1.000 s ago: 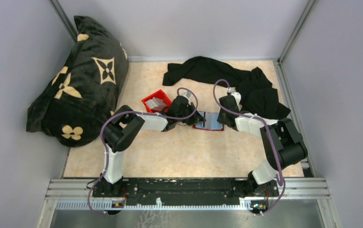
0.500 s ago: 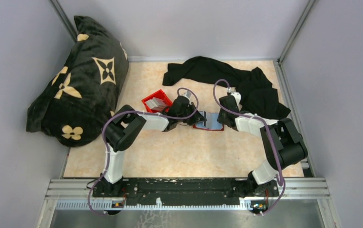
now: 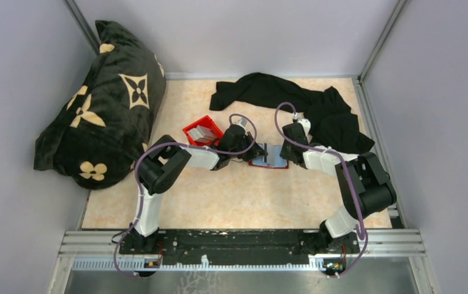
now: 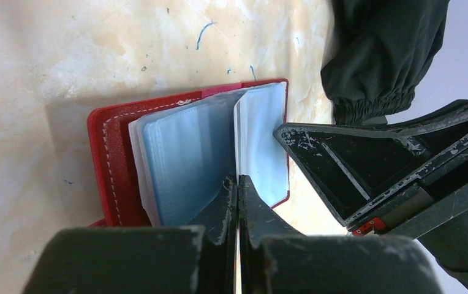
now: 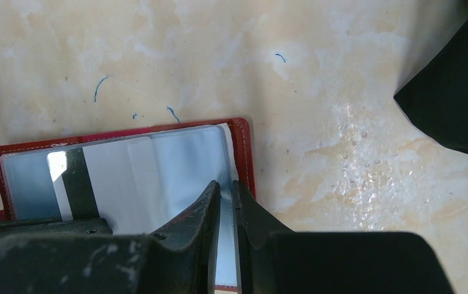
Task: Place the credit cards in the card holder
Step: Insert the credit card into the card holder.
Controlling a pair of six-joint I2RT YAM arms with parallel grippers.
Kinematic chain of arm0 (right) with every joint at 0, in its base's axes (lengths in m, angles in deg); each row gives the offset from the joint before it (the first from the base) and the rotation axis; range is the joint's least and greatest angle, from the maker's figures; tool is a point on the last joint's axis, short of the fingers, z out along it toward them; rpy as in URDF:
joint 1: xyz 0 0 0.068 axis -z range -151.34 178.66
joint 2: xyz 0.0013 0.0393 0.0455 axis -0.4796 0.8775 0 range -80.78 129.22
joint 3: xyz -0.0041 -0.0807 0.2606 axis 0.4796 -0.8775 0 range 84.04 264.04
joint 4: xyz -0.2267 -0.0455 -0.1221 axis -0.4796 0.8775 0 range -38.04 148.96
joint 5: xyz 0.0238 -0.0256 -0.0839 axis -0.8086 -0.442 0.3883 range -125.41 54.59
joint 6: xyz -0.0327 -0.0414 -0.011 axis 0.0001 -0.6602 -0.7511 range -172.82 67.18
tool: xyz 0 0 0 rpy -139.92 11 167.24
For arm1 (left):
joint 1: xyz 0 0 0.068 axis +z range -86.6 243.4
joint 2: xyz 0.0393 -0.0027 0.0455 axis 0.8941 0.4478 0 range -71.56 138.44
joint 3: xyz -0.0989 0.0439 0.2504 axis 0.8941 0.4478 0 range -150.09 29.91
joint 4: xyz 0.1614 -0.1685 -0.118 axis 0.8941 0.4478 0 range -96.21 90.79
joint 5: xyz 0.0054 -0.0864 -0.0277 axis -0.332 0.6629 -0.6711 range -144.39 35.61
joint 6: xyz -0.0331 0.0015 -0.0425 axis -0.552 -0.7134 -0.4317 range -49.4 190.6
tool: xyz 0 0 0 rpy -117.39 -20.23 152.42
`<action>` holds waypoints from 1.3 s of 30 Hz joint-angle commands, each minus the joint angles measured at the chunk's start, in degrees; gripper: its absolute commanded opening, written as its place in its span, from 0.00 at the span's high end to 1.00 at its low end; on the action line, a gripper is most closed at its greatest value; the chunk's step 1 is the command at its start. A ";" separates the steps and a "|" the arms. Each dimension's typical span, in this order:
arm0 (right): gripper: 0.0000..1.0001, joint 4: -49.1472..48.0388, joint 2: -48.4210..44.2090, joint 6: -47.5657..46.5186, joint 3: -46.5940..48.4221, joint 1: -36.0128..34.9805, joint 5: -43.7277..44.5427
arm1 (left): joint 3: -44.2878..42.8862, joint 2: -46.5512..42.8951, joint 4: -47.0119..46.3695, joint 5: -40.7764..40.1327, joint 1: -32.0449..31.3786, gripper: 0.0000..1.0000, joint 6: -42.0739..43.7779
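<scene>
Left hand (image 4: 237,180) clenched low over the open card holder (image 4: 112,165); right hand (image 5: 225,187) facing it, jaws narrowly apart, grasp unclear.

Beige marbled table (image 3: 219,196): open card holder (image 3: 269,157) ctr, red bin (image 3: 196,128) 10 o'clock, black garment (image 3: 280,92) 1 o'clock, patterned pillow (image 3: 103,104) 9 o'clock.
</scene>
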 commanded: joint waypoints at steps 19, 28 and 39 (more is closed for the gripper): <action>0.87 0.62 2.90 0.19 -1.24 -0.28 -1.82 | -4.70 -2.17 18.71 -8.04 -4.39 0.53 12.24; 0.87 0.55 2.76 0.24 -1.32 -0.28 -1.93 | -4.69 -4.93 23.77 -10.93 -4.39 0.48 15.11; 0.87 0.57 2.71 0.20 -1.41 -0.28 -1.94 | -6.53 -4.16 23.67 -11.04 -4.36 0.61 16.33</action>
